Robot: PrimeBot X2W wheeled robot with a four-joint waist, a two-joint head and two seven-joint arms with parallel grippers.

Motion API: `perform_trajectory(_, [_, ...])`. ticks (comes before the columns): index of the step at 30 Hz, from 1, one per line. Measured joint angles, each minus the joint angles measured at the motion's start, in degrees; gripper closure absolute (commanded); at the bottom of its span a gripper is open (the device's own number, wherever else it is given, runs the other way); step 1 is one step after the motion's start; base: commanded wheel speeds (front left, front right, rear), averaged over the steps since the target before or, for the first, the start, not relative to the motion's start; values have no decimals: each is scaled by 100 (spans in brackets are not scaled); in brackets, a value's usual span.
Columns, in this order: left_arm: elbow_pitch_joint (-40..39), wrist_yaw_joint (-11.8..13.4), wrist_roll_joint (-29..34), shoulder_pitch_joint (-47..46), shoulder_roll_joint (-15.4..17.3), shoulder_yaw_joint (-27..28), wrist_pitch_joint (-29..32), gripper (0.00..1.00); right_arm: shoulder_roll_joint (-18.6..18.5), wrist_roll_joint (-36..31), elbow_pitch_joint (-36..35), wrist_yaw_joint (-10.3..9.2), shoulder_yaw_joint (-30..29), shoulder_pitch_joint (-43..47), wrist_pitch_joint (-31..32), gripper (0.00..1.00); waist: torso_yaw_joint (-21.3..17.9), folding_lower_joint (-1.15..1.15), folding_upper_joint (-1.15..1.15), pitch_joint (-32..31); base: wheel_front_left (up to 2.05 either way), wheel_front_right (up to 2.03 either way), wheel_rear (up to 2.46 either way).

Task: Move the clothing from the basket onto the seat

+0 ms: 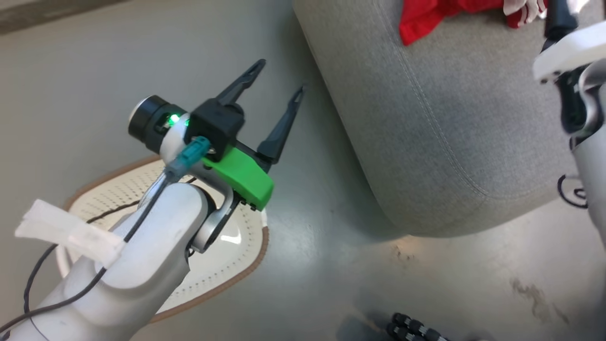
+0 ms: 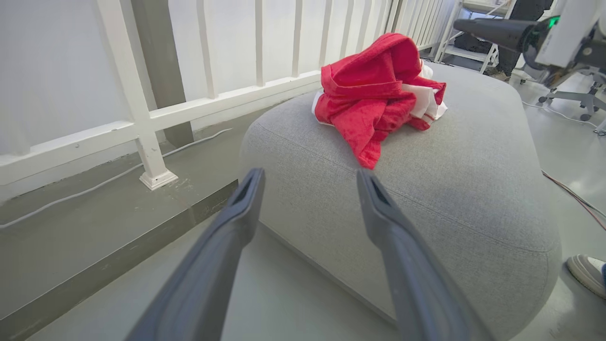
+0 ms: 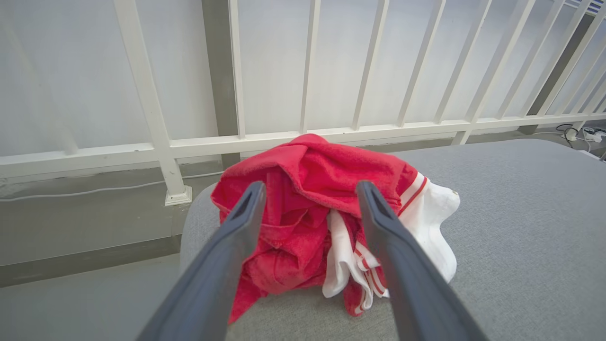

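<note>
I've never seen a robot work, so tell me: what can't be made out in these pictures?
- Basket: head view, left arm covers most of it; contents unknown.
- Clothing: right wrist view, bunched folds hide how many pieces.
- Shoe: left wrist view, cut off by the right edge.

red clothing (image 3: 322, 170), grey seat (image 3: 521, 227), cream perforated basket (image 1: 218, 272)

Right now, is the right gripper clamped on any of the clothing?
No: in the right wrist view the right gripper stands wide open, and the clothing lies heaped on the seat.
</note>
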Motion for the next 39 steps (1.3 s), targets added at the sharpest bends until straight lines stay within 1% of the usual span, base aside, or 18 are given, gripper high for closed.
perform_trajectory(10, [370,59,-327,502,-11,543,-495,0,181,-111,-414,191,123,458,-8,0,496,0,0,-481,0,0,0])
perform_trajectory(20, [755,122,-592,1205,4,1103,-654,0,300,-227,-698,189,232,1074,-8,0,1143,0,0,-1022,0,0,0])
perform_trajectory(23, [821,129,-635,1444,4,1217,-671,0,343,-227,-805,172,208,1326,-8,0,1346,0,0,-1202,0,0,0])
perform_trajectory(28, [959,129,-642,1862,10,1410,-702,0,461,-237,-981,44,204,1809,-8,0,1662,0,0,-1524,0,0,0])
perform_trajectory(32, [1004,152,-669,2176,8,1624,-703,0,605,-257,-1120,11,229,2234,-8,0,1881,0,0,-1808,0,0,0])
perform_trajectory(37, [1146,152,-675,2705,20,2124,-704,0,833,-254,-1311,-87,339,2843,-7,0,2134,0,0,-2247,0,0,0])
perform_trajectory(39, [1149,153,-670,2903,20,2295,-704,0,838,-254,-1381,-132,354,3012,-7,0,2199,0,0,-2387,0,0,0])
